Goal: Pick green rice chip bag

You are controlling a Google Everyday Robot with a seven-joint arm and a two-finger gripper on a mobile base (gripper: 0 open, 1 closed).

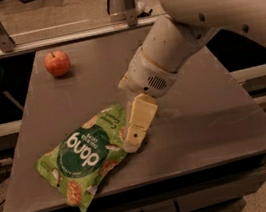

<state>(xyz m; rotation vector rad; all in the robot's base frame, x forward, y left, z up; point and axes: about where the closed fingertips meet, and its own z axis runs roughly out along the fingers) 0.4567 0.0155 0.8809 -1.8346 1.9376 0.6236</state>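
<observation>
The green rice chip bag (85, 154) lies flat on the grey table (210, 115) near its front left corner. It is light green, crinkly, with a dark green circle reading "dang" and tan chip pictures. My gripper (134, 139) hangs from the white arm that comes in from the upper right. Its cream fingers point down and to the left, and the tip sits at the bag's right edge, over or touching it.
A red apple (57, 63) sits at the table's back left. A metal rail (59, 31) runs behind the table. The arm covers the table's back right part. Drawers show below the front edge.
</observation>
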